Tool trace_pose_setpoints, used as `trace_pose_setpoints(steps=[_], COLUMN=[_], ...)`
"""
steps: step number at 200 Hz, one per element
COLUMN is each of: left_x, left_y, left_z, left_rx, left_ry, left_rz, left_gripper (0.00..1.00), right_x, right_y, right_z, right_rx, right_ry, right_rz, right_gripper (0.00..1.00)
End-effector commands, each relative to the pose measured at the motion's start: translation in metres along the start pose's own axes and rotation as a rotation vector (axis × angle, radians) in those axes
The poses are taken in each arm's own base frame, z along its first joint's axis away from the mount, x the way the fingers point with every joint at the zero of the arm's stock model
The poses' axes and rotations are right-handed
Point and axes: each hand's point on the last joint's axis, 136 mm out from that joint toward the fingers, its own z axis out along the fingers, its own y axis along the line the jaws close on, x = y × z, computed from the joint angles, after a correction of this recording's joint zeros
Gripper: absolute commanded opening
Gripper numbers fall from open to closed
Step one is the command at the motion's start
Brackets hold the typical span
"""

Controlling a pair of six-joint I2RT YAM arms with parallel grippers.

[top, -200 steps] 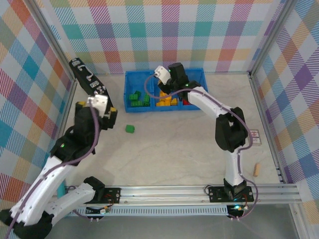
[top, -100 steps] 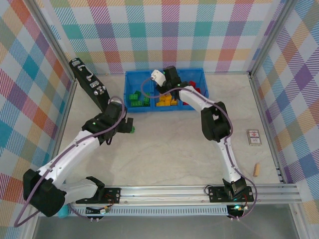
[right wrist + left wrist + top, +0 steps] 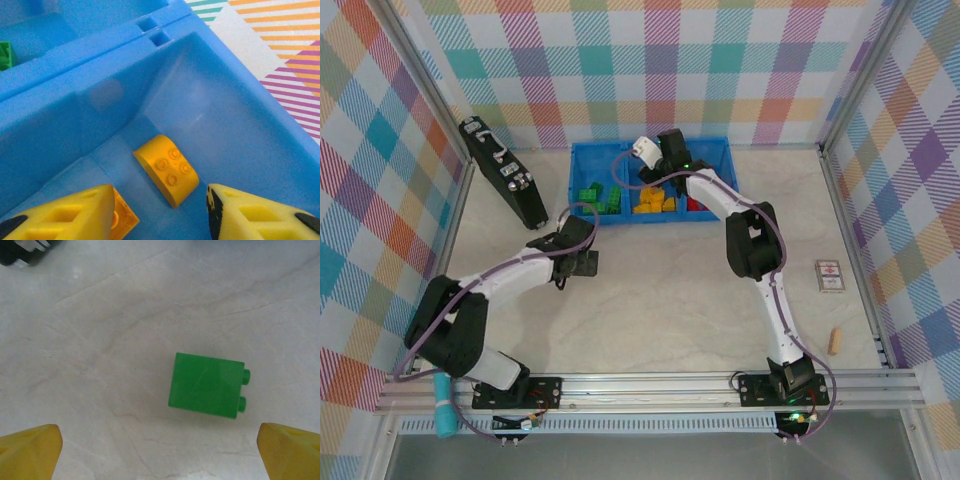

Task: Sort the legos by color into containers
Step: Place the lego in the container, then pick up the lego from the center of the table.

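The green brick (image 3: 207, 385) lies on its side on the table (image 3: 90, 350), centre-right in the left wrist view. The left gripper (image 3: 160, 452), fingers spread wide, has swung over it. A rounded yellow brick (image 3: 167, 169) rests loose in the blue tray's (image 3: 235, 130) middle compartment, freed as the right gripper (image 3: 159, 202) parted its fingers. Green looks like the last brick left to sort.

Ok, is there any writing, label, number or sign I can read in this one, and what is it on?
Nothing here can be read as text.
On the small card: a red mark and some print, too small to read.
On the black case: pale markings, too blurred to read.
On the green brick, the yellow rounded brick and the blue tray: no print seen.
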Motion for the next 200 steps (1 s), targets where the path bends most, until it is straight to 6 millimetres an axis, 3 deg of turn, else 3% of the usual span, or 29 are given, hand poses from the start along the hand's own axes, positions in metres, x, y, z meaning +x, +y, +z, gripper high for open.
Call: trace_pose_setpoints(steps=[1,63,99,138,168,200], left_x=[-0.015,-0.021,-0.013,-0.005,-0.007,-0.025], left_y=[-0.01,-0.021,-0.023,-0.019,-0.025,-0.028], left_z=[0.009,0.034,0.049,0.057,0.055,0.039], left_rx=[0.032,0.05,0.056,0.038,0.076,0.102], left_ry=[-0.015,0.038,0.103,0.169,0.175,0.152], left_rz=[-0.025,-0.042,-0.065,-0.089,-0.108,-0.122], left_gripper=[0.97,0.86,0.68,0.57,0.42,0.35], right_x=[-0.01,-0.046,-0.062,-0.071,-0.06,-0.006], right_y=[-0.001,-0.01,-0.017,-0.032,-0.049,-0.054], right_z=[-0.001,-0.035,-0.057,-0.093,-0.136,-0.2], right_rx=[-0.028,-0.034,-0.022,0.053,0.134,0.253], right_ry=[-0.041,-0.131,-0.155,-0.189,-0.158,-0.032], right_rz=[0.019,0.038,0.031,-0.007,0.024,0.192], right_gripper=[0.56,0.6,0.6,0.61,0.62,0.64])
